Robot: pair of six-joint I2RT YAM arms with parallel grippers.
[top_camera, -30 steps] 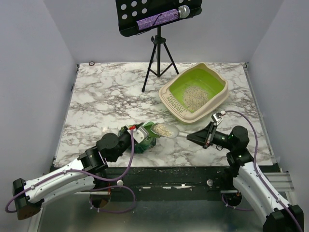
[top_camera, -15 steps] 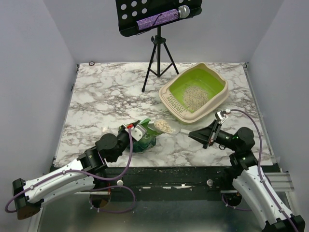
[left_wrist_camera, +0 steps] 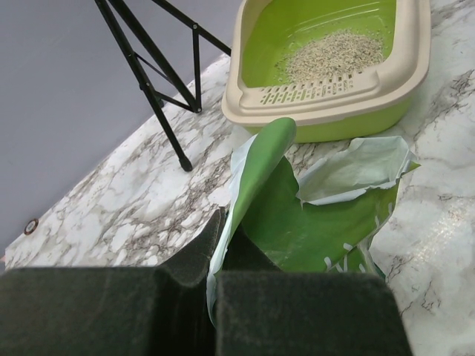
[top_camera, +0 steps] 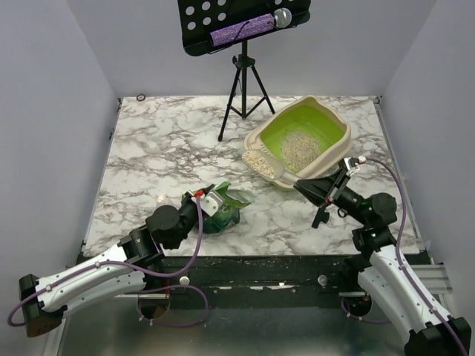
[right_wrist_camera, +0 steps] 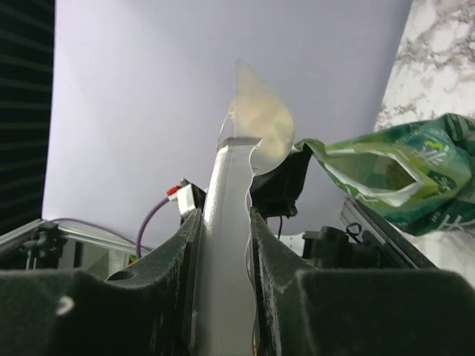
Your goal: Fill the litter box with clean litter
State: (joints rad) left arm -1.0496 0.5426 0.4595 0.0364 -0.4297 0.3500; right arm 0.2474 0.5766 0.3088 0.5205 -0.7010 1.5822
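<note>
Scooping run is at the delivery end here: the right gripper [top_camera: 324, 190] has its two dark padded fingers [right_wrist_camera: 178, 285] clamped tight on the handle of a clear plastic scoop [top_camera: 267, 163], and the bowl of that scoop, loaded with pale grey-beige granules of clean litter [top_camera: 256, 158], sits right over the slotted strip at the near rim of the beige plastic litter box with the lime-green inside [top_camera: 338, 144]. That box is at the far right of the white-and-grey marble tabletop [top_camera: 163, 148], and there's a modest heap of the same granules in the middle of its floor, so I'd call the job partly done with plenty of green showing around the pile. The left gripper [top_camera: 209, 204] is pinching the top edge of the glossy green crinkled bag [top_camera: 226, 211] between its closed pads, holding the mouth propped open near the front of the table, well apart from the box. Next move, as I read it, is to carry the bowl a bit further in past the slotted edge and roll the wrist so the load drops inside. Tip it where it is now and I reckon some lands on the strip or bounces onto the marble. A black music stand on a tripod [top_camera: 241, 81] stands behind, out of the way.
</note>
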